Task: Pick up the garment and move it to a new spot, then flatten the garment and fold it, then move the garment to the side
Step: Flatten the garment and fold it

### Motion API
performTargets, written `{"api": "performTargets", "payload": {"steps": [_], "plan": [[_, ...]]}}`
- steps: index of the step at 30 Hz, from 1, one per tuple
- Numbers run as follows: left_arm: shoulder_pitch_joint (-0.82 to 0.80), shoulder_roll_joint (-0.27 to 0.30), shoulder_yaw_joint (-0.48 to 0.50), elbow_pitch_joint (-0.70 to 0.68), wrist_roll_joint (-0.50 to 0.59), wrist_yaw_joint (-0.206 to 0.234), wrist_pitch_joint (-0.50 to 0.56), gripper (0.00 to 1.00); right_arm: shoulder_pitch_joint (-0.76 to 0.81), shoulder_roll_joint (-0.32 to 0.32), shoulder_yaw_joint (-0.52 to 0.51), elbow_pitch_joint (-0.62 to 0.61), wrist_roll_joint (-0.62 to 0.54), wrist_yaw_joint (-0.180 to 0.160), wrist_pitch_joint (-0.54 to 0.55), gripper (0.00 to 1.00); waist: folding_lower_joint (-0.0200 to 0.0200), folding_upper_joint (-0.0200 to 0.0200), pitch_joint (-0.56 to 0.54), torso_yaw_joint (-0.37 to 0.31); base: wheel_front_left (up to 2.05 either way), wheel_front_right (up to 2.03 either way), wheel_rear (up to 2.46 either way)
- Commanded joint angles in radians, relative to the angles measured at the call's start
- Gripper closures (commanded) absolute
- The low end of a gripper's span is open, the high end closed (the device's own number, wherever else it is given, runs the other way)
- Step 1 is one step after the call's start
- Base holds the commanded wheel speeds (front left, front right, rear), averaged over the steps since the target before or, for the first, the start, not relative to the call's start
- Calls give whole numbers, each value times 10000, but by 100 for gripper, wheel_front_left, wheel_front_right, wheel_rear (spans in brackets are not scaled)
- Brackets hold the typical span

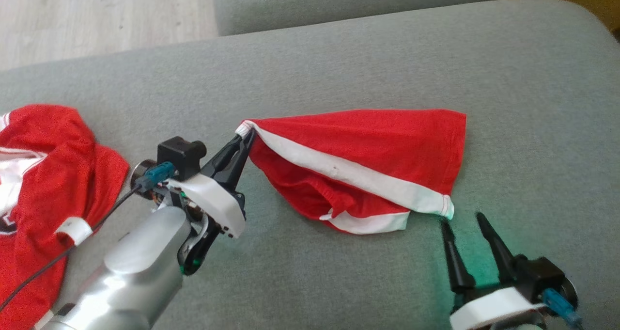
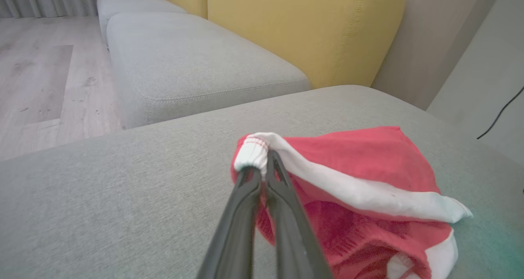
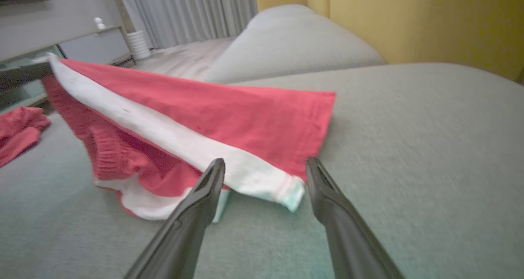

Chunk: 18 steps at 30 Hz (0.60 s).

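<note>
Grey sofa seat (image 1: 339, 63): the largest item I log. Its near and right edges are cut off in the head view, and the left wrist view adds a yellow backrest (image 2: 286, 25) behind it. Garment (image 1: 378, 141): red with a white band, lying mid-seat, with its far right part flat on the cushion. Its left corner is raised off the cushion and its lower folds are tucked under, so I cannot make out its full shape. Second red garment (image 1: 43, 184): crumpled at the far left of the seat, well apart from the first. It is cut off by the frame and partly covered by my left forearm. The right wrist view shows me just a blurred scrap of it (image 3: 20, 131). Left gripper (image 1: 248, 135): fingers pressed together, pinching the white-hemmed left corner of the garment. The left wrist view (image 2: 267, 158) shows the hem bunched over the fingertips. Right gripper (image 1: 461, 220): fingers spread and holding nothing, just near of the garment's near right white corner. In the right wrist view (image 3: 265, 161) that corner sits between the two tips. I cannot tell whether it touches them, as that view is blurred.
</note>
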Motion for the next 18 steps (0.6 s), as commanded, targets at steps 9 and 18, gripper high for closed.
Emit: {"api": "performTargets", "payload": {"steps": [9,18], "plan": [[-610,161,368,48,13,-46,-370,100,-1087,-58,240,1237,564,-7,-67,0,-1,0,250,166,0,0,0],[-962,313,351,27,145,-71,-416,100,-2455,-58,359,2834,781,-7,-67,0,-1,0,680,146,0,0,0]]}}
